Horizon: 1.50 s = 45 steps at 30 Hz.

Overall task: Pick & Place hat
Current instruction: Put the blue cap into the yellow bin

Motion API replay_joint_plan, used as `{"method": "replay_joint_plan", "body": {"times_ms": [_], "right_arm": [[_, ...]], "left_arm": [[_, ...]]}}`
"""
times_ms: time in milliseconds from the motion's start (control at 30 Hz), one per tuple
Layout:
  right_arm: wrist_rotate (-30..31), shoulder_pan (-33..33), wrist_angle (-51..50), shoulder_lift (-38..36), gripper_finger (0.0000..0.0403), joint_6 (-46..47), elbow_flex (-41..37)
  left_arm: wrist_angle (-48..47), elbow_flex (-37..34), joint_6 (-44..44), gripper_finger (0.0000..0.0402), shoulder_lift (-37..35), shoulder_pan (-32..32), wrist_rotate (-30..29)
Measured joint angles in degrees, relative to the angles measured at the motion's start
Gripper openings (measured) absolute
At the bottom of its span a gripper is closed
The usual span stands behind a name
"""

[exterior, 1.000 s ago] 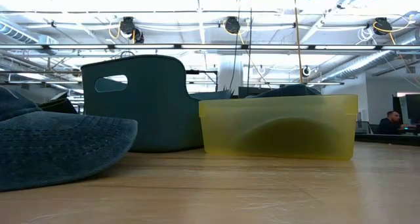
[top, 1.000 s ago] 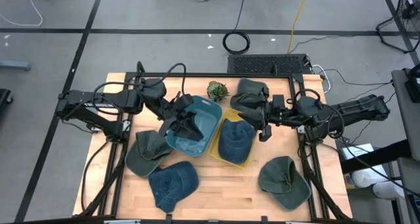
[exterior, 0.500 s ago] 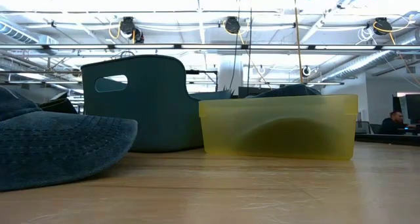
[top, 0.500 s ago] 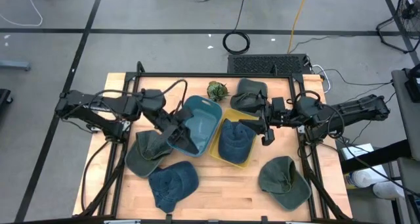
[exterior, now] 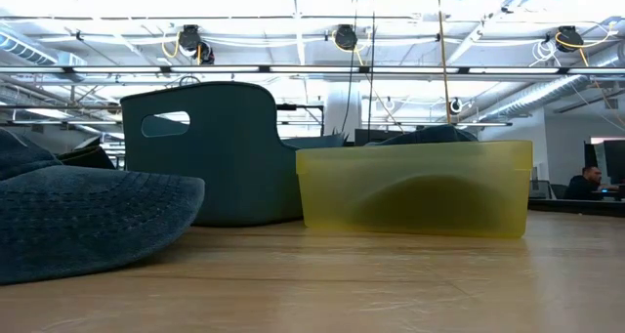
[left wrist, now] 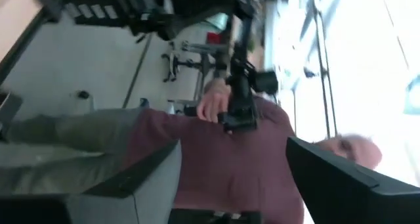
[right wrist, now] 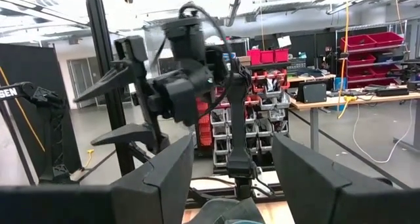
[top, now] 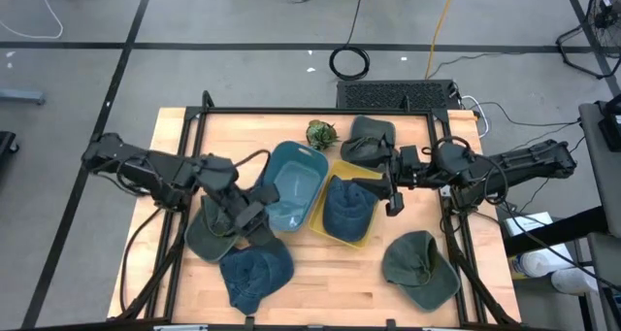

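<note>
Hats [top: 256,276] crowding teal bin [top: 291,183]

Coiled black cable [top: 349,62] on the grey floor [top: 243,20].

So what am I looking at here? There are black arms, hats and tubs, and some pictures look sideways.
It is a robot with two dark jointed arms at a wooden table. One picture looks down from above, one sits level with the tabletop, and two come from cameras on the wrists, so those tilt with the arms. From above, the left gripper hangs over the hats at the table's left; the right gripper waits with fingers apart beside the yellow plastic tub, holding nothing. A blue denim cap lies in that tub; the teal plastic tub looks empty. Loose around them lie a blue denim hat and olive green hats. The left wrist camera shows a person in a maroon top.
</note>
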Motion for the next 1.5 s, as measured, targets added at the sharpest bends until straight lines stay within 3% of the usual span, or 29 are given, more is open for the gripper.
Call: {"method": "replay_joint_plan", "body": {"times_ms": [300,600,933,1100,1300,1400,1500], "right_arm": [[-0.02,0.0,-0.8,0.0,0.0196,-2.73,0.0],[-0.02,0.0,-0.8,0.0,0.0196,-6.08,0.0],[0.0,0.0,-0.8,0.0,0.0196,-8.99,0.0],[0.15,0.02,-1.04,0.0,0.0196,-10.01,0.0],[0.22,0.02,-3.43,0.0,0.0196,-11.8,0.0],[0.22,0.02,-4.62,0.0,0.0196,-11.8,-0.02],[0.22,0.02,-5.09,0.0,0.0196,-12.08,-0.01]], "left_arm": [[-15.65,0.0,-18.54,0.0255,0.0,-8.38,-12.43],[-37.06,0.0,-31.41,0.0242,0.0,-17.04,-18.4],[-38.91,-0.02,-41.75,0.0241,0.5,-22.99,-27.45],[-38.36,-0.01,-45.68,0.0241,4.76,-24.38,-22.13],[-39.36,-0.02,-43.81,0.0241,12.18,-23.77,-17.49],[-41.52,-0.02,-43.79,0.0241,15.45,-23.3,-17.22],[-42.2,-0.02,-43.28,0.0241,18.88,-23.12,-21.07]]}}
